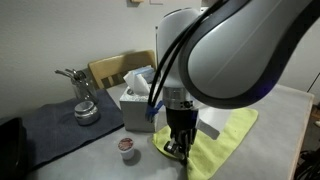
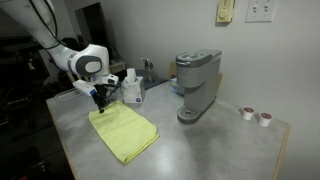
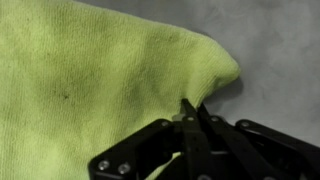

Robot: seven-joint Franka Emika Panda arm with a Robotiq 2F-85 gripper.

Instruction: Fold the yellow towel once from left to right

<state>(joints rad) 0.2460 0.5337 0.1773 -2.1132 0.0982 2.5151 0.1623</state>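
1. Pinching the yellow towel (image 3: 100,70) near its corner, the gripper (image 3: 196,110) has its fingers narrowed on the cloth.
2. Towel lies on the grey table (image 2: 210,150), at 8 o'clock from the coffee machine (image 2: 195,85).

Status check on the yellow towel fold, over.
Gripper shut on yellow towel near a corner. Towel spread out, not yet folded. Tissue box close beside it, coffee pod near its edge.

Fuzzy yellow cloth towel (image 3: 90,80), matt grey table (image 2: 200,150), black gripper (image 3: 190,120)
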